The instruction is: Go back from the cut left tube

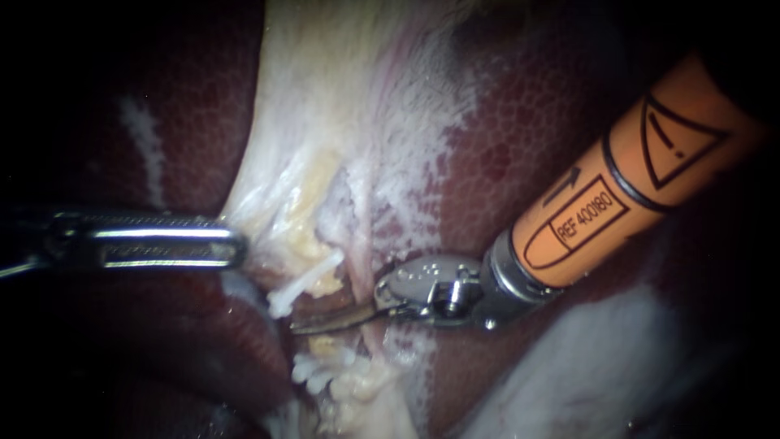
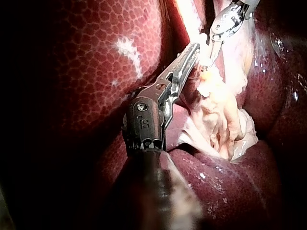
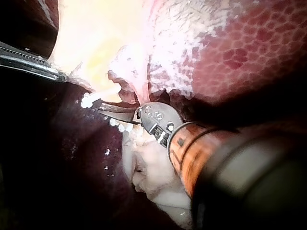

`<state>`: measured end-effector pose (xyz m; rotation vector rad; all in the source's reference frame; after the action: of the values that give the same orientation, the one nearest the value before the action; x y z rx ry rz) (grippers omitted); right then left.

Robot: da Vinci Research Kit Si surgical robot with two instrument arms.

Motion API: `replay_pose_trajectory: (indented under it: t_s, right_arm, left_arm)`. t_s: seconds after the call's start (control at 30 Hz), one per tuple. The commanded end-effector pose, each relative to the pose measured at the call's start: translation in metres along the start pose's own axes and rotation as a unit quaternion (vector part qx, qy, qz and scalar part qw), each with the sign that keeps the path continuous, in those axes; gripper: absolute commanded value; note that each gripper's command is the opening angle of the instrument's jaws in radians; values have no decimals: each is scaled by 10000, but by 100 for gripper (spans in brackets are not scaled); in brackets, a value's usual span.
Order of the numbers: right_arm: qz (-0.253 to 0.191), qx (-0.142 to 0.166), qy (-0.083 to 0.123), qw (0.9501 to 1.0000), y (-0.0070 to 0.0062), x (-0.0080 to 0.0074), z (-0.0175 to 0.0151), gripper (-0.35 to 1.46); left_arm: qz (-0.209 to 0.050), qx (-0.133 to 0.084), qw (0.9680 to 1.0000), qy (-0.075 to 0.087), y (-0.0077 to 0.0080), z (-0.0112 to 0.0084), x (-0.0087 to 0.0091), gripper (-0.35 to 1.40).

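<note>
My right instrument (image 1: 302,327), on an orange shaft, ends in thin blades that lie together. They point into the gap between the two ends of the cut left tube. The upper end carries a white clip (image 1: 302,283); the lower end (image 1: 329,374) carries several white clips. In the right wrist view the blades (image 3: 103,108) sit just under the upper clip (image 3: 98,97). My left instrument (image 1: 236,246) comes in level from the left, jaws shut on the edge of the pale gallbladder (image 1: 325,122). The left wrist view shows its toothed jaw (image 2: 192,50) against that tissue.
Dark red liver (image 1: 528,138) surrounds the pale tissue on both sides, with whitish patches (image 1: 601,366) at lower right. A second pale strand (image 1: 361,244) runs down just right of the cut gap, close to the right instrument's hinge.
</note>
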<state>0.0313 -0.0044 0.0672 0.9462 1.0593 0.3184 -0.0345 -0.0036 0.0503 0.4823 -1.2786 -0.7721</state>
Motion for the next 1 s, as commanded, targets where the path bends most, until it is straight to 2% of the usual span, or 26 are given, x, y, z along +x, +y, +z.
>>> replay_pose_trajectory:
  t_s: [0.03,0.8,0.83,0.93,1.0]
  right_arm:
    - [-1,-1,-1,10000,0,0,0,-35]
    - [30,28,70,10000,-2,3,-1,-35]
    - [1,28,71,10000,-2,3,-1,-32]
    - [3,34,101,9999,-1,4,0,-6]
    - [-26,34,101,9999,-1,4,0,0]
  left_arm:
    - [0,0,10000,1,0,0,0,-35]
    - [1,1,10000,1,0,0,0,-35]
    - [1,1,10000,1,0,0,0,-35]
    - [1,1,10000,1,0,0,0,-35]
    - [1,1,10000,1,0,0,0,-35]
